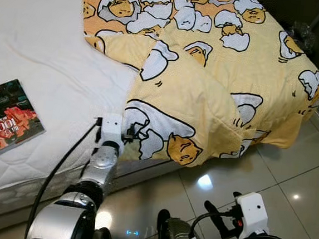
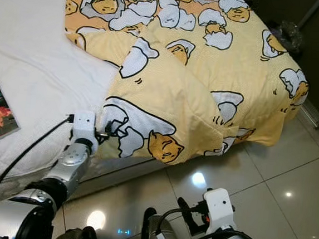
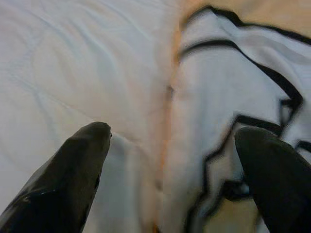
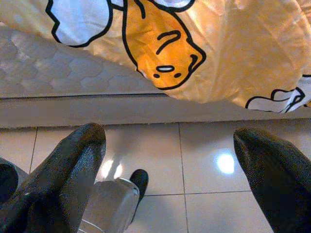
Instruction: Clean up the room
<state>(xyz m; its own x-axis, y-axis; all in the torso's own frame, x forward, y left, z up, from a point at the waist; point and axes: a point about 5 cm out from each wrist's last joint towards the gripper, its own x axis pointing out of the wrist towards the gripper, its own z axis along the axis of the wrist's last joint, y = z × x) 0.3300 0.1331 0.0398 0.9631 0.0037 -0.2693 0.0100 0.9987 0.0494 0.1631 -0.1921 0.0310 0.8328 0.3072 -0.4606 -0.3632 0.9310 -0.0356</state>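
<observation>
We judge the tidy-up barely begun: the blanket (image 1: 208,73) lies rumpled with a corner folded back, its edge hanging off the bed (image 1: 43,42), and a book (image 1: 9,117) lies on the sheet. Our left gripper (image 3: 170,160) straddles the blanket's edge, spread wide, nothing held. The right gripper (image 4: 170,165) hangs agape over the floor (image 1: 288,181).

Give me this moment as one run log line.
left gripper: open, at blanket edge on bed | right gripper: open, over floor | book: on bed
</observation>
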